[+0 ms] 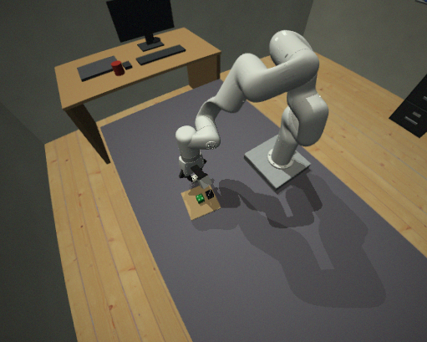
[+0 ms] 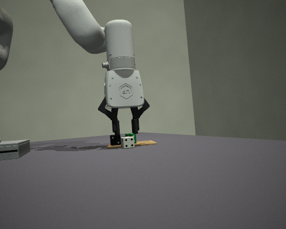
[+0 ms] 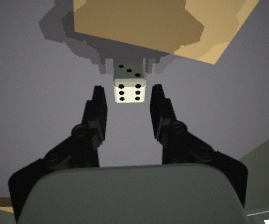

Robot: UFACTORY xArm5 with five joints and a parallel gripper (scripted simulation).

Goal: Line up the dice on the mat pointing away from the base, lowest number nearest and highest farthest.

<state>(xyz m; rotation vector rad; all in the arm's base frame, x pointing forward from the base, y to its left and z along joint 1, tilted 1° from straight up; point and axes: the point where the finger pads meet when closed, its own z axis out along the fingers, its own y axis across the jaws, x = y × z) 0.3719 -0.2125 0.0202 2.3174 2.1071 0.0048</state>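
Note:
A white die (image 3: 130, 85) lies on the grey table just off the edge of the tan mat (image 3: 160, 25). In the wrist view it shows a six-pip face and a three-pip face. My gripper (image 3: 128, 96) is open, with one finger on each side of the white die and not touching it. In the side view the fingertips (image 2: 125, 130) hang just above the white die (image 2: 127, 142). A green die (image 1: 200, 198) and a black die (image 1: 210, 194) sit side by side on the mat (image 1: 200, 205).
The robot's base plate (image 1: 277, 161) stands to the right of the mat on the grey table. A wooden desk (image 1: 135, 65) with a monitor, a keyboard and a red cup is far behind.

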